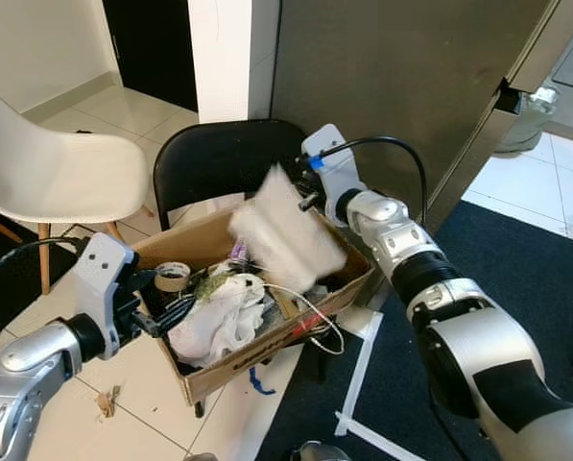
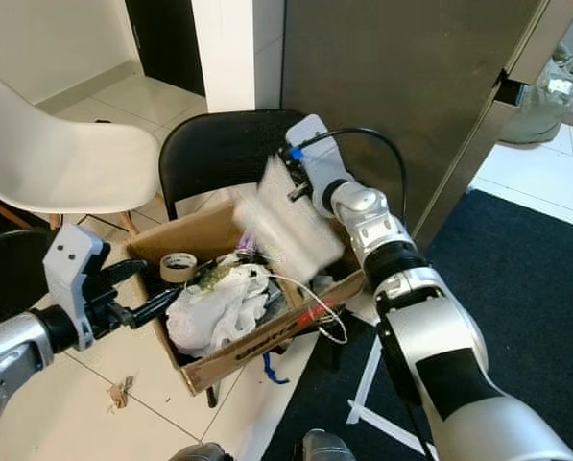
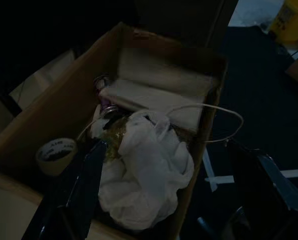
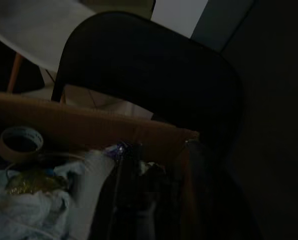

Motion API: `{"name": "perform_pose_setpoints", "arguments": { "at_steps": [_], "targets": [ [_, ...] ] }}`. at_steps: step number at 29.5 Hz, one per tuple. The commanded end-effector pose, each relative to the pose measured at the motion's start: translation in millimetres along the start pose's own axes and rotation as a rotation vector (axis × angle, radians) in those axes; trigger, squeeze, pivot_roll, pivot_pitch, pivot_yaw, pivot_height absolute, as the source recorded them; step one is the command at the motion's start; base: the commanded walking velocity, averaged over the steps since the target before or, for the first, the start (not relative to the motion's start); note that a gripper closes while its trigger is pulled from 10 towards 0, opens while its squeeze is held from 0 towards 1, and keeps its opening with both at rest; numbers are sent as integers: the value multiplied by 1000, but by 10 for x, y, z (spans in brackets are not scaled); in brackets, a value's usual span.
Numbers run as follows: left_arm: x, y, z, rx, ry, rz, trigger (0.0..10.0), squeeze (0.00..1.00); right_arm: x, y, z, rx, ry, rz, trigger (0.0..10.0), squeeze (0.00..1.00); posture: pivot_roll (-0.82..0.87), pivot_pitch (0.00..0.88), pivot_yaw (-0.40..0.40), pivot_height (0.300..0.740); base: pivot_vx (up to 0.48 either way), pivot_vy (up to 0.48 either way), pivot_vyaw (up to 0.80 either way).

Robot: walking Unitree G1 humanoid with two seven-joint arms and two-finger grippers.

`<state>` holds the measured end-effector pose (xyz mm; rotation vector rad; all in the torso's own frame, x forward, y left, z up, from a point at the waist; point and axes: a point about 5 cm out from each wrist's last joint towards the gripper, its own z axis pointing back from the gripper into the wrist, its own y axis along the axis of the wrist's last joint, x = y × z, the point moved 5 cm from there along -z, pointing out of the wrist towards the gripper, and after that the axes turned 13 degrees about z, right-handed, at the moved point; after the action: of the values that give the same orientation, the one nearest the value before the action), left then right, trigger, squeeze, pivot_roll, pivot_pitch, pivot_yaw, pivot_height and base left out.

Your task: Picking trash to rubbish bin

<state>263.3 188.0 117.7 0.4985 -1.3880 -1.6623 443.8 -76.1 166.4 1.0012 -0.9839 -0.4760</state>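
My right gripper (image 1: 303, 197) sits above the box (image 1: 230, 360); the white packet (image 1: 284, 233) blurs over the box, grasp unclear; left gripper (image 1: 169, 312) open at box's near-left rim; let the packet fall inside, keep clear of cable (image 1: 317, 314).

trash heaps the cardboard box (image 1: 267, 351), black chair (image 1: 219, 154) behind

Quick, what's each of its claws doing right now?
Left gripper: open, empty, over the cardboard box.
Right gripper: cannot tell; a blurred white packet is next to it.
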Motion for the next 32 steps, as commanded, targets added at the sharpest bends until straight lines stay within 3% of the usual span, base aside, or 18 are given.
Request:
{"name": "perform_pose_setpoints", "arguments": {
  "at_steps": [1,9,10,11,12,14,15,18,22,27,29,30,32],
  "targets": [
    [-76,-4,44,-22,29,-19,10000,0,41,11,4,14,-14,-34,10000,1000,71,0,-66,740,0,0,0],
    [-64,46,10,0,32,-34,10000,0,69,67,20,64,3,-82,10000,1000,73,0,-66,740,0,0,0],
    [-50,90,-8,23,29,-37,10000,0,78,94,33,89,17,-100,10000,682,75,0,-68,740,0,0,0],
    [-41,120,-19,40,28,-39,10000,0,83,112,42,105,27,-111,10000,682,75,0,-68,740,0,0,0],
    [-27,207,-61,88,30,-33,10000,0,97,146,73,142,48,-129,10000,0,65,0,-66,740,0,0,0],
    [19,368,-147,181,22,-17,10000,0,134,209,142,214,86,-176,10000,0,58,0,-65,740,0,0,0],
    [19,368,-147,181,22,-17,10000,0,134,209,142,214,86,-176,10000,0,58,0,-65,740,0,0,0],
    [164,638,-357,331,-7,14,10000,0,191,254,316,308,127,-217,10000,0,28,0,-60,740,0,0,0],
    [294,787,-526,414,-38,27,10000,0,127,199,469,336,137,-226,10000,0,7,0,-55,740,0,0,0],
    [436,872,-642,459,-90,48,10000,0,19,146,600,347,140,-229,10000,0,-4,0,-53,740,0,0,0],
    [592,930,-775,479,-145,57,10000,0,-85,144,702,370,95,-272,10000,0,-15,0,-50,740,0,0,0],
    [592,930,-775,479,-145,57,10000,0,-85,144,702,370,95,-272,10000,0,-15,0,-50,740,0,0,0],
    [676,942,-928,476,-158,52,10000,0,-133,113,719,380,43,-342,10000,0,-16,0,-52,740,0,-330,0]
  ]
}}
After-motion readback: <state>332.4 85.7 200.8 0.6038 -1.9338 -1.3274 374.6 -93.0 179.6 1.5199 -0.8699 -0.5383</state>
